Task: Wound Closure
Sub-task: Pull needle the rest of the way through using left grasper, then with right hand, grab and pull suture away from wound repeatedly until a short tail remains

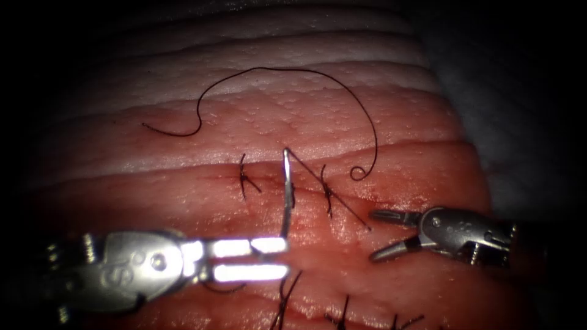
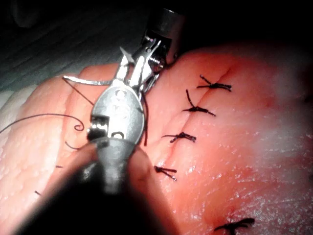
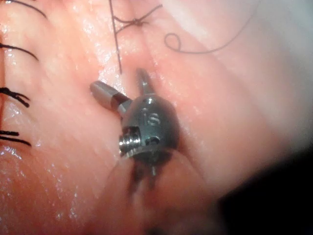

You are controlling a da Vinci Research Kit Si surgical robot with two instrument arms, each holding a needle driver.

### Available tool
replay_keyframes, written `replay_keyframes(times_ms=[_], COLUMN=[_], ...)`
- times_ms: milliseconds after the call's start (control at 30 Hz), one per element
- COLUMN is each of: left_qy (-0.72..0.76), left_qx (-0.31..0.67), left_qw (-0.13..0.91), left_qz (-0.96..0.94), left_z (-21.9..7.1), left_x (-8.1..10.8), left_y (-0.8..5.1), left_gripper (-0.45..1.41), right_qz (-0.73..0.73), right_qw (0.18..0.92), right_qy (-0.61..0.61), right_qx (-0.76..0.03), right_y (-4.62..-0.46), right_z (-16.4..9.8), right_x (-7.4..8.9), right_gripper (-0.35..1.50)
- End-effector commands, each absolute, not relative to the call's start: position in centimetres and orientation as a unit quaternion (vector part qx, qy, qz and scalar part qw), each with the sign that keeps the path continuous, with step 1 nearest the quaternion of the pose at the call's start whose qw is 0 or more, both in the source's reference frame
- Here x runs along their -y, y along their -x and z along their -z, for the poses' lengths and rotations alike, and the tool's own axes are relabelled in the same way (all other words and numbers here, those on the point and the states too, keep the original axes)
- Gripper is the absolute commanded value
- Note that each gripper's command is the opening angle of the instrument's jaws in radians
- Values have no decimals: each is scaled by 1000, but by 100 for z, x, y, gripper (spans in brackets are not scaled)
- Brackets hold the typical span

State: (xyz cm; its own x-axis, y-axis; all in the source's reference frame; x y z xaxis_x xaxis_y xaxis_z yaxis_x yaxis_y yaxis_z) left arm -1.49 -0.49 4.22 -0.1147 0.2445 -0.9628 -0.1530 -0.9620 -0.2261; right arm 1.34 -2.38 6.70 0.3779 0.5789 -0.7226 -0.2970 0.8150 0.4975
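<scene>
Endoscope: above and in front, looking down on the tissue [image 1: 342,122], moderately near.
Left wrist: very close behind its tool, facing 12 o'clock.
Right wrist: very close likewise.
Shared: stitched cut [image 1: 306,183], thread curl [image 1: 358,173].

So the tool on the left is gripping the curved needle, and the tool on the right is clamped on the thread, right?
Not quite. The left tool does hold the needle near one end, but the right tool holds nothing: its jaws stand open above the tissue, beside the thread, as the endoscope view shows.
</scene>
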Motion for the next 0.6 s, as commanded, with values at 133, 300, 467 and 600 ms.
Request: replay_keyframes(times_ms=[133, 300, 467, 600], left_qy=[650, 650, 648, 652], left_qx=[14, 27, 41, 44], left_qw=[113, 92, 70, 67], left_qz=[-752, -754, -757, -754], left_z=[-416, -417, -419, -416], left_x=[58, 71, 82, 83], left_y=[156, 163, 172, 171], left_gripper=[-45, -45, -45, -45], right_qz=[-294, -312, -327, -326], right_qw=[798, 788, 785, 787], right_qy=[-141, -136, -134, -138], right_qx=[-508, -512, -508, -505], right_y=[-142, -148, -161, -169], right_z=[-663, -647, -634, -635], right_x=[237, 230, 219, 219], right_gripper=[69, 69, 66, 27])
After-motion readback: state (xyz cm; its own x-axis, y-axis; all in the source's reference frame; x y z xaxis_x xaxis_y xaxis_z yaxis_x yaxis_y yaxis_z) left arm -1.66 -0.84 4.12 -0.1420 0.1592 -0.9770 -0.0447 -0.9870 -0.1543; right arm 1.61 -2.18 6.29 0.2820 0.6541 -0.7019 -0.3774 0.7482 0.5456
